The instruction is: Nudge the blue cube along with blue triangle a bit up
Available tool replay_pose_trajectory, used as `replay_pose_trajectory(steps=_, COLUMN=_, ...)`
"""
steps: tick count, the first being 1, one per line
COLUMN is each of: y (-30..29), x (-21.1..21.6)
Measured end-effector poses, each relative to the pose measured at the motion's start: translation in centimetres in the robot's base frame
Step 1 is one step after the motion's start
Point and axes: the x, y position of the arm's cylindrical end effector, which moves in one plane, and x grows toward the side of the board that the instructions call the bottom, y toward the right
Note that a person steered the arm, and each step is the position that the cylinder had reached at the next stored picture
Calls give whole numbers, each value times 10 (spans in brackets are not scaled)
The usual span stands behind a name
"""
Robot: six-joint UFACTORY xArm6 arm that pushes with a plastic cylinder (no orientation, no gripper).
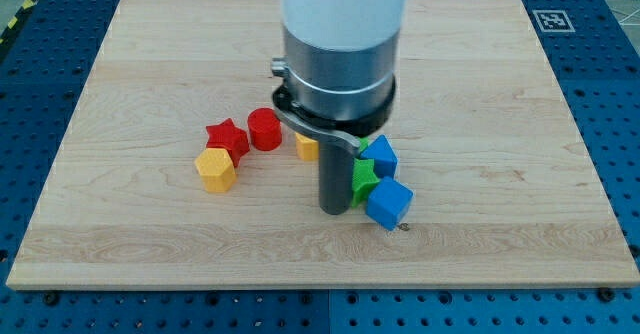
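The arm hangs over the middle of the wooden worktop point(120, 64), its big grey-and-white body hiding a good slice of the board. The claw here has two fingers — one dark finger in plain view, and the other's tip point(404, 227) seems to show as a small point right at the lower right corner of the blue cube point(389, 204), touching or nearly so.

Counting blues: two. The blue cube sits lowest, toward the view's bottom, and the blue triangle point(381, 155) is just above it, with one green block point(364, 181) wedged between them, touching both.

Reds, two — a red star point(226, 137) and a red cylinder point(264, 129) side by side, left of the arm.

Yellows, two as well: a yellow hexagon point(215, 169) just below the star, and a yellow block point(306, 148) half hidden behind the dark finger, its shape unclear.
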Motion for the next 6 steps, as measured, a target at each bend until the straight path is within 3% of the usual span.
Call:
replay_pose_trajectory(steps=2, y=7, x=45)
replay_pose_trajectory(steps=3, y=58, x=41)
replay_pose_trajectory(steps=5, y=68, x=-3)
replay_pose_trajectory(steps=6, y=86, x=16)
